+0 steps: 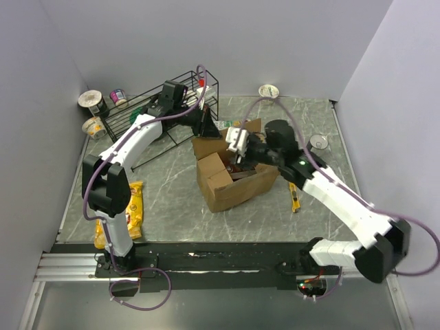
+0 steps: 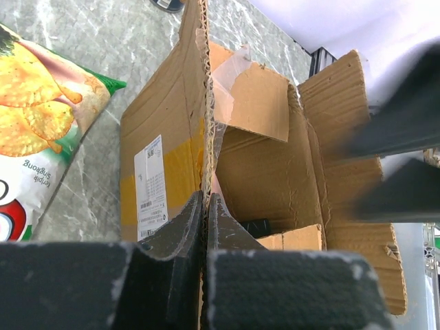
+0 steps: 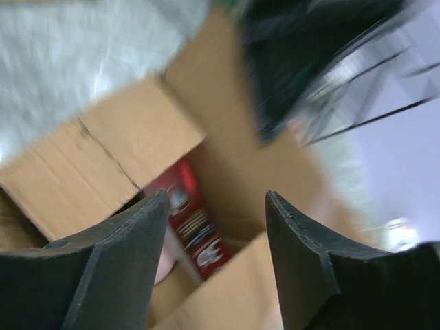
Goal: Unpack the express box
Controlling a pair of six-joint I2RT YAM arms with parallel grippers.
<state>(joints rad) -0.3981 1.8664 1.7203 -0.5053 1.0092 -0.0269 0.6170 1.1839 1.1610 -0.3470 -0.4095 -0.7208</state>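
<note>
The express box (image 1: 230,180) is a brown carton standing open in the middle of the table. My left gripper (image 1: 205,128) is at its far left corner, shut on the upright flap (image 2: 185,103) that carries the white label (image 2: 150,185); the jaws pinch the flap's edge (image 2: 205,201). My right gripper (image 1: 245,155) hangs open over the box opening. In the right wrist view the open gripper (image 3: 216,199) is above a red packet (image 3: 193,221) that lies inside the box (image 3: 130,148). A dark item (image 2: 260,225) also shows at the box bottom.
A black wire rack (image 1: 159,104) stands at the back left, with cups (image 1: 91,103) beside it. A green chip bag (image 2: 38,117) lies behind the box. A yellow bag (image 1: 132,210) lies front left. A can (image 1: 318,143) and a yellow item (image 1: 294,197) are on the right.
</note>
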